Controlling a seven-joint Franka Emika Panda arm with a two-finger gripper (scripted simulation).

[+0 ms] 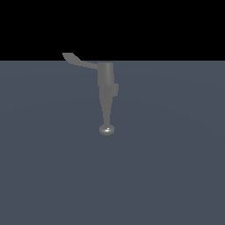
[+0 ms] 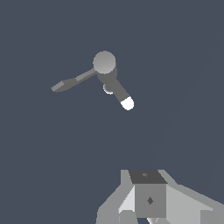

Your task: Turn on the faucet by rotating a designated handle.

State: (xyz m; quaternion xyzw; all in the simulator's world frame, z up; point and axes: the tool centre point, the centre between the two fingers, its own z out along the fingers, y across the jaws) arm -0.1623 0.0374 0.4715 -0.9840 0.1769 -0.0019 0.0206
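Nearest the wrist camera, the gripper (image 2: pixel 151 214) shows only as blocky white and grey housing cut off by the frame edge; its fingertips fall outside the picture, so how far the jaws stand apart cannot be told, and nothing is seen held or touched by it. The gripper does not appear in the exterior view at all. Well apart from it, across bare grey floor (image 2: pixel 52 166), stands the faucet (image 2: pixel 105 65), seen from above in the wrist view as a round cap with two arms spreading from it. One is the handle (image 2: pixel 72 82), a thin flat lever with a wider paddle end; the other is the tapering spout (image 2: pixel 118 92), ending in a bright rounded tip. A small rounded part beneath the spout is too dim to identify. In the exterior view the faucet (image 1: pixel 106 79) stands near the middle of the grey surface, its spout (image 1: pixel 106 114) running toward the camera. The handle (image 1: pixel 79 62) projects from the cylindrical top toward the exterior view's left, its paddle tip rising against the black background. No containers are present.
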